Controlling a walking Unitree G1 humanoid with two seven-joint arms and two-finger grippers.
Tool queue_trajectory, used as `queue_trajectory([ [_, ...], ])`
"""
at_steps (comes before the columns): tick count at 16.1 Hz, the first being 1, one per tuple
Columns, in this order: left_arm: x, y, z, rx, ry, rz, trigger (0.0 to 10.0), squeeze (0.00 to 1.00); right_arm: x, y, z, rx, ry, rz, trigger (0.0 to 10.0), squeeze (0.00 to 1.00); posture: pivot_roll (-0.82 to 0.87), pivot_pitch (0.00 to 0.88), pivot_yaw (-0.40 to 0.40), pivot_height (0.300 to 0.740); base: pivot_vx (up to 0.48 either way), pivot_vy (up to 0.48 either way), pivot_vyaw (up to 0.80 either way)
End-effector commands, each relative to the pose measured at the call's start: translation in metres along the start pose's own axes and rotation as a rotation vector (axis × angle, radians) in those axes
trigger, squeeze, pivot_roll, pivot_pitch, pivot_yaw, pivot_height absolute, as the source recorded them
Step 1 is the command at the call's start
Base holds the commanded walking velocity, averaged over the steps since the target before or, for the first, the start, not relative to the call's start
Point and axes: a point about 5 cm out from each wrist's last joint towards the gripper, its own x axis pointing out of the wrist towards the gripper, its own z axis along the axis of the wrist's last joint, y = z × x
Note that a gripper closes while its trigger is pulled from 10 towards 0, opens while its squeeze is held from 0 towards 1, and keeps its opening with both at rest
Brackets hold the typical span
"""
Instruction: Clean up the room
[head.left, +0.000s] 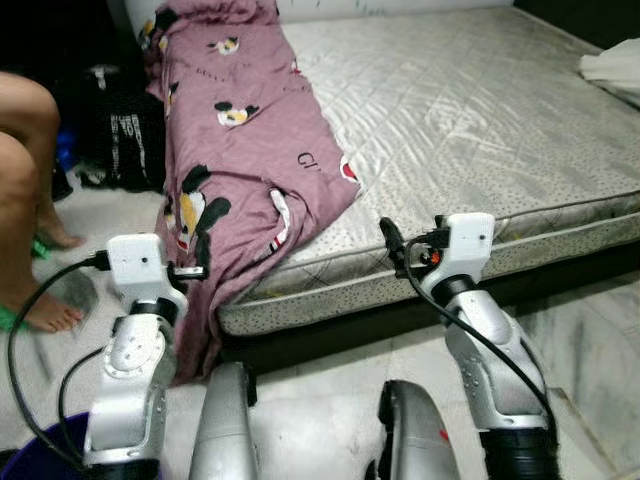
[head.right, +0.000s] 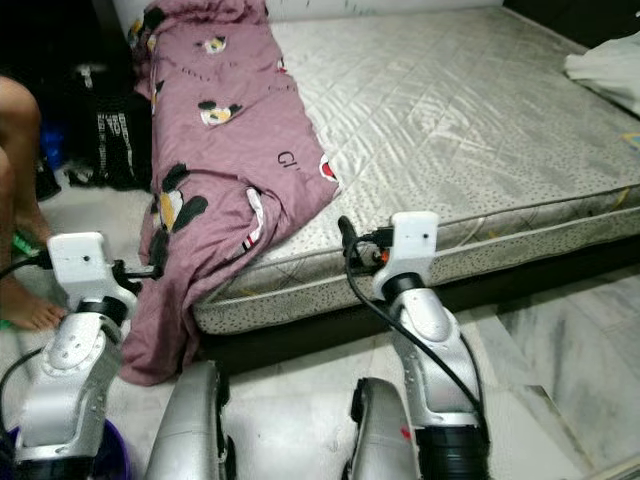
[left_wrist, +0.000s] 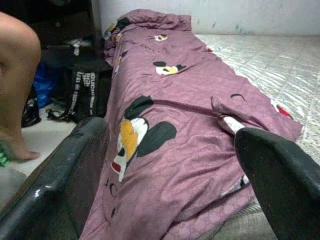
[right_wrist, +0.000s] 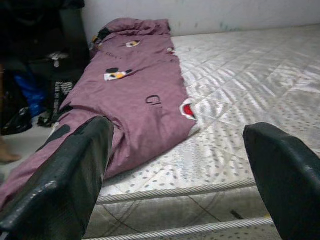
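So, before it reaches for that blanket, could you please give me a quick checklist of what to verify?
1. Left gripper open: ok, the left wrist view shows its fingers spread wide.
2. Right gripper open: ok, fingers apart, aimed at the mattress.
3. Purple blanket within reach: ok, it hangs over the mattress edge just ahead of the left gripper.
4. Grippers empty: ok, nothing between the fingers.
5. Person's legs clear of the path: cannot tell, they stand close on the robot's left.
6. Black bag clear of the blanket: cannot tell, it sits right beside it.
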Motion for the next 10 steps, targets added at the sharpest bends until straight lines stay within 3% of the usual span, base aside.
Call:
queue_trajectory([
  [1,0.0012,-0.0018,0.0025,-0.001,-0.007,-0.016,10.0,0.00,0.0009,-0.0016,0.0040,0.003,-0.016,-0.002,10.0,0.00,-0.09,0.041,0.002,0.590,0.315,0.000,0.00],
  [9,0.0022,-0.0011,0.0031,0.001,-0.007,-0.014,10.0,0.00,0.0041,0.0034,0.0101,-0.024,-0.049,0.035,10.0,0.00,-0.09,0.046,0.001,0.590,0.368,0.000,0.00],
  [10,0.0024,-0.0008,0.0027,-0.001,-0.002,-0.012,10.0,0.00,0.0044,0.0044,0.0111,-0.025,-0.057,0.041,10.0,0.00,-0.09,0.045,0.001,0.590,0.270,0.000,0.61],
])
